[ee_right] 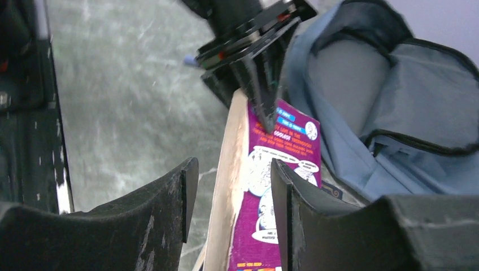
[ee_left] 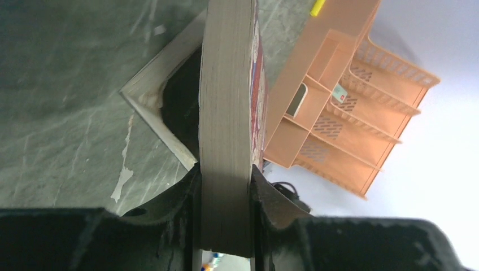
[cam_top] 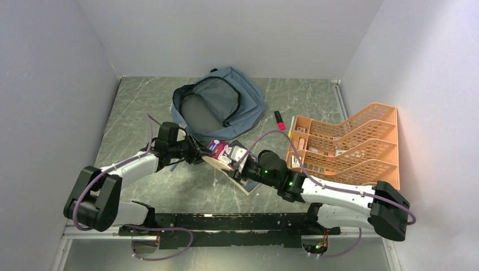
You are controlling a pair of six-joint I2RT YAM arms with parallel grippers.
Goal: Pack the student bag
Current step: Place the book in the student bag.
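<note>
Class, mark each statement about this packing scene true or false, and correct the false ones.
1. The left gripper is shut on the book. True.
2. The student bag is zipped shut. False: its main compartment lies open.
3. The orange tray stands on the robot's left side. False: it stands on the right.
4. A red marker lies on the table between bag and tray. True.
5. The right gripper has its jaws apart around the book. True.

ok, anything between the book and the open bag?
Nothing visible. The book, clamped in the left tool, sits just short of the open mouth of the student bag; the right tool straddles its near end.
</note>
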